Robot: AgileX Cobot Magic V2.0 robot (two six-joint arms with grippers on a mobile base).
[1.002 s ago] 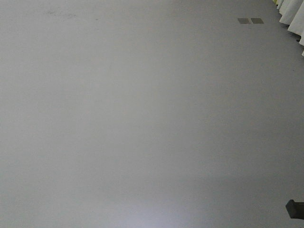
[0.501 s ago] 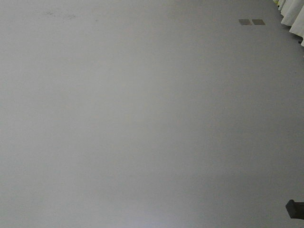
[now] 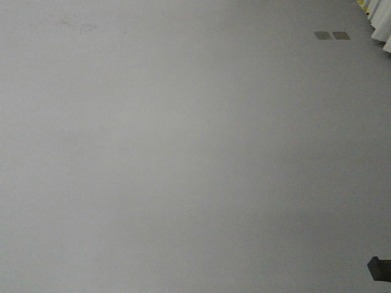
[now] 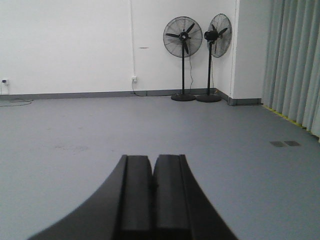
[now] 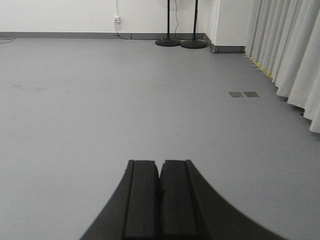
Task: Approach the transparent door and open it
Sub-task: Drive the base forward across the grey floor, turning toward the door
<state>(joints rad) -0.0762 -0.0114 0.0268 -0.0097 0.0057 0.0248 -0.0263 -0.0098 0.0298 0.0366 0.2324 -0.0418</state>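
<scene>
transparent door unseen, both jaws closed above grey floor [image 3: 183,152].

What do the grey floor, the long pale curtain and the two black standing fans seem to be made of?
Grey floor: seamless and smooth with a soft sheen, so probably a poured coating or vinyl. Long pale curtain: cloth, matte, hanging in soft vertical folds. Two black standing fans: thin wire cages and slim poles on round bases, likely painted metal.

Bare lab-like hall: grey floor [image 3: 183,152], pedestal fans [image 4: 183,37], long curtains [image 4: 295,60].
</scene>
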